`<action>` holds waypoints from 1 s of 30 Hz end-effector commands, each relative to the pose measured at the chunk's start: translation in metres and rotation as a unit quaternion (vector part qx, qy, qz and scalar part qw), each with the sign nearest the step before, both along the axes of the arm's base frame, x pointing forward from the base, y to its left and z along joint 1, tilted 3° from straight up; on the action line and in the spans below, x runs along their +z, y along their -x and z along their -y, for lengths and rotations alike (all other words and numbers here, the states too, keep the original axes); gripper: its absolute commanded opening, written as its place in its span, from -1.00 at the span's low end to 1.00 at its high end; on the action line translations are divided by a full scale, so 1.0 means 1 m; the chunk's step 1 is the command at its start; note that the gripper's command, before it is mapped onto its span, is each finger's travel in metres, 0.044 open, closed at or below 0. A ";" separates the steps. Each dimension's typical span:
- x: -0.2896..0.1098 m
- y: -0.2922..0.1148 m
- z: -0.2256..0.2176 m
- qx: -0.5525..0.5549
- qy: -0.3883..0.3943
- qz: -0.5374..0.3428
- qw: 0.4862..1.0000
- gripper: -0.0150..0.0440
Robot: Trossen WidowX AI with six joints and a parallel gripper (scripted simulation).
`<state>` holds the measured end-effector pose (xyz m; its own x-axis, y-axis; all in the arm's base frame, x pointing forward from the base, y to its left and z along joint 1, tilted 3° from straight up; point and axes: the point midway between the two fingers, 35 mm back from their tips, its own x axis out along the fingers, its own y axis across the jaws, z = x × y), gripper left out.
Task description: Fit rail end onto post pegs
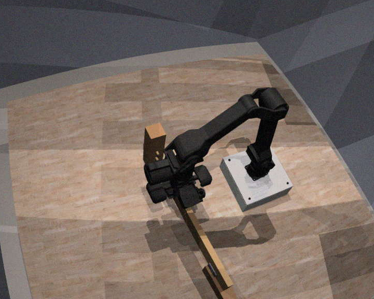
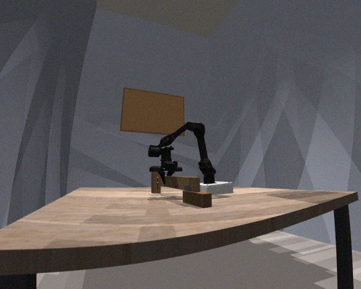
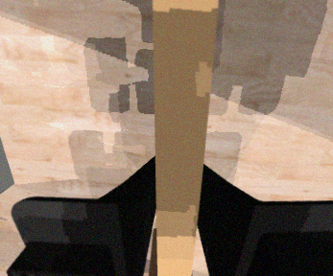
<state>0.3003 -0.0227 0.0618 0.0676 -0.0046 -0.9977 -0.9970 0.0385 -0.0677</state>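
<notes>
Black parallel-jaw gripper (image 1: pixel 177 193) is clamped on the long tan wooden bed rail (image 1: pixel 205 242) near its post end, fingers either side. Left to right in top view: short upright wooden post (image 1: pixel 154 139) w/ two pegs (image 1: pixel 157 155), then gripper, then white arm base (image 1: pixel 281 187). Rail looks stiff, light, smooth-sided, so prob. best held close to the peg end for control. Long axis runs from post away toward low footboard block (image 2: pixel 197 199); holed end faces pegs, hidden under wrist, so seating can't be judged.
</notes>
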 end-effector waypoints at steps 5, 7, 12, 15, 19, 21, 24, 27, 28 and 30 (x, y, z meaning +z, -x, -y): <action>0.001 0.000 0.003 0.000 0.000 0.002 1.000 -0.49; 0.001 0.000 0.003 0.000 0.000 0.002 1.000 -0.49; 0.000 0.000 0.005 0.000 0.000 0.002 1.000 -0.49; 0.000 0.000 0.006 0.000 0.000 0.002 1.000 -0.49; 0.000 0.000 0.007 0.000 0.000 0.002 1.000 -0.49; 0.000 0.000 0.007 0.000 0.000 0.002 1.000 -0.49; 0.000 0.000 0.008 0.000 0.000 0.002 1.000 -0.49; 0.000 0.000 0.009 0.000 0.000 0.002 1.000 -0.49; 0.000 0.000 0.010 0.000 0.000 0.002 1.000 -0.49; 0.000 0.000 0.010 0.000 0.000 0.002 1.000 -0.49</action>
